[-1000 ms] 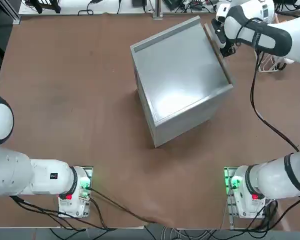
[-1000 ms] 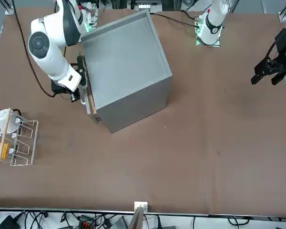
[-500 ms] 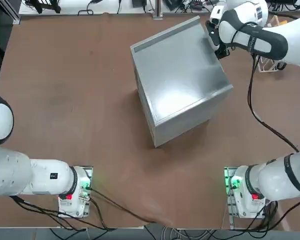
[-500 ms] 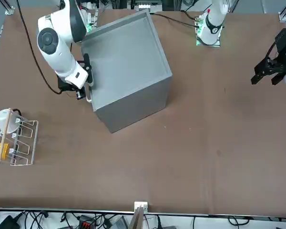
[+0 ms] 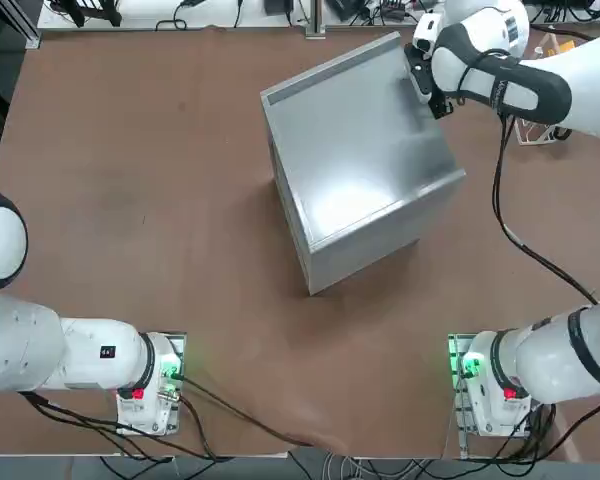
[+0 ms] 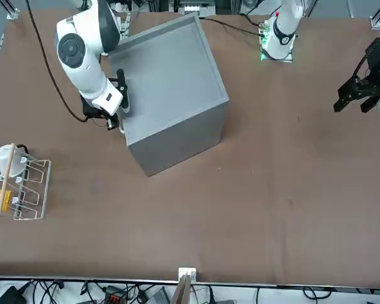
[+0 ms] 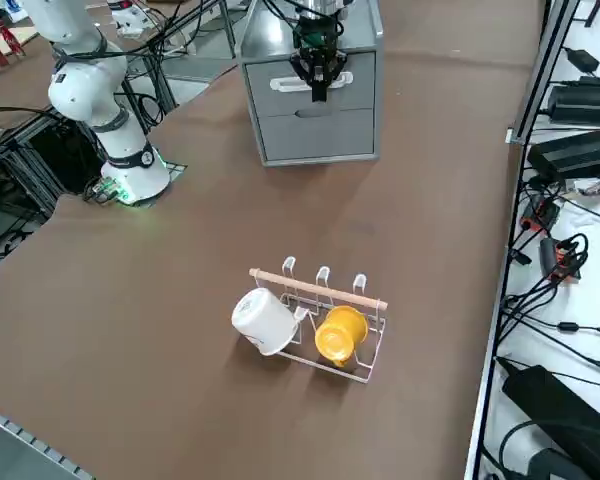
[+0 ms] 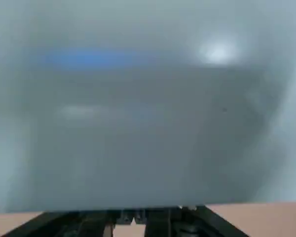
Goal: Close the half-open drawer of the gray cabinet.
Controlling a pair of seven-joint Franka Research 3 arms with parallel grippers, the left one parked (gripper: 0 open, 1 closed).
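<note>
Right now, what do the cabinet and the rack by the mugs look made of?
Cabinet: looks like gray painted sheet metal; its smooth top shows a soft sheen, edges folded. Rack: thin white wire, probably coated metal, with what seems a wooden bar on top. The tool sits at the drawer front.

The gray cabinet (image 5: 365, 160) stood skewed on the tabletop, toward its far edge, right of the middle, its smooth top catching the light. The drawer (image 7: 315, 82) sat pushed in, its gray front with a pale handle flush with the cabinet's face, above a second, lower drawer front.
</note>
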